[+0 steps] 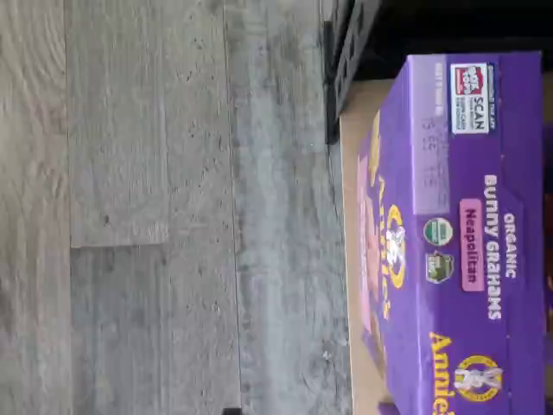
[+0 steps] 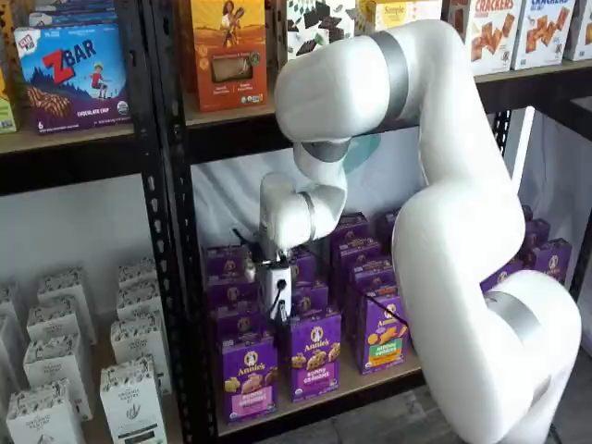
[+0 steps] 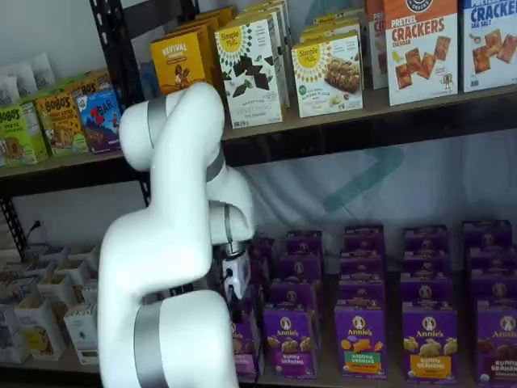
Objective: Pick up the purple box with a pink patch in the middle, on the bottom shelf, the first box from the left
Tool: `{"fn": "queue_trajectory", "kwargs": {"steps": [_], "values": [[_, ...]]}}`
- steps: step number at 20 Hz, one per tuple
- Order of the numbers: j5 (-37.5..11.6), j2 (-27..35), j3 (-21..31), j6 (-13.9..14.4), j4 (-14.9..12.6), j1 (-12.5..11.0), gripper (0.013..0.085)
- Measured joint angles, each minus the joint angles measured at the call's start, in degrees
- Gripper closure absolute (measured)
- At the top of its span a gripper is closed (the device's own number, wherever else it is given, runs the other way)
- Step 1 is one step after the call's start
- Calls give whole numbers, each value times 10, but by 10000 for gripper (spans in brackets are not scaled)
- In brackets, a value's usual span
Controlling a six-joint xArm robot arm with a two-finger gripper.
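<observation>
While its spread, empty hand [image 2: 280, 314] hovers, purple box [image 2: 247, 377] upright on tan bottom shelf [image 2: 324, 396].

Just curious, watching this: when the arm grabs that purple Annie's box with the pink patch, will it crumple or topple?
The purple box looks like stiff printed carton, so probably holds shape. Tall and narrow, standing at the bottom shelf edge, it might tip if nudged. Its snack-carton look suggests light.

above purple box [image 2: 247, 375]: open | right: neighbour carton [image 2: 315, 354] just beside | left: rack post [image 2: 181, 277], gap unclear
</observation>
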Motion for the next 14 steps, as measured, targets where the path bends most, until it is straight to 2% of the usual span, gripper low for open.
{"fn": "queue_trajectory", "kwargs": {"steps": [3,14], "values": [[-17,4,-4,-27,36,6,130],[1,43,-57,0,22,19,130]]}}
